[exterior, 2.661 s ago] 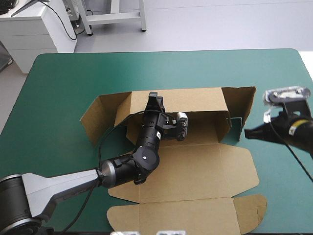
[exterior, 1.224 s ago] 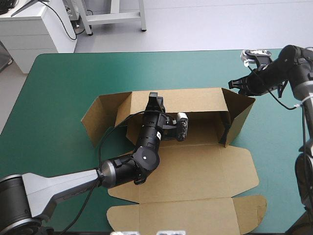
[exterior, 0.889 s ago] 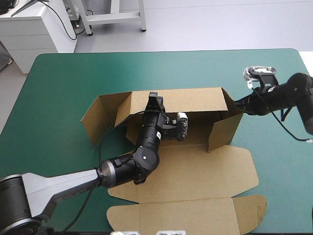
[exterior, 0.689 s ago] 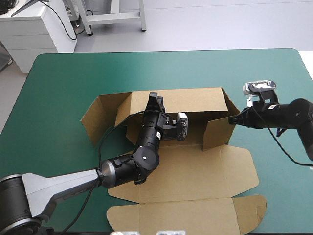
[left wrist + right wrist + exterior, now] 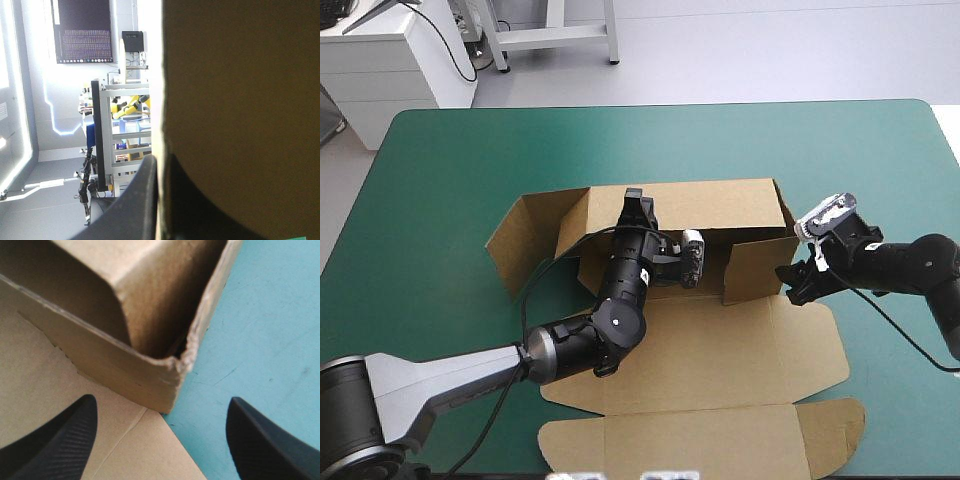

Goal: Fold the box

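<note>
The brown box [image 5: 700,350] lies in the middle of the table with its back wall [image 5: 710,205] raised. In the high view my left gripper [image 5: 636,205] is shut on that wall's top edge. In the left wrist view the board [image 5: 240,100] stands edge-on between the black fingers [image 5: 142,200]. The right end flap [image 5: 757,268] is turned inward across the box's right end. My right gripper [image 5: 790,283] sits just outside that corner, low over the base panel. Its fingers [image 5: 65,435] stand wide apart with the box corner [image 5: 170,370] ahead and nothing between them.
The left end flap [image 5: 515,245] still splays outward over the teal-green cover [image 5: 440,200]. The lid panel and its tuck flap [image 5: 700,440] lie flat, reaching the table's near edge. Bare cover [image 5: 270,315] lies to the right of the box corner.
My right gripper pushed the right end flap inward, slid toward the near side of that corner and went from shut to open. The left arm has not moved.
</note>
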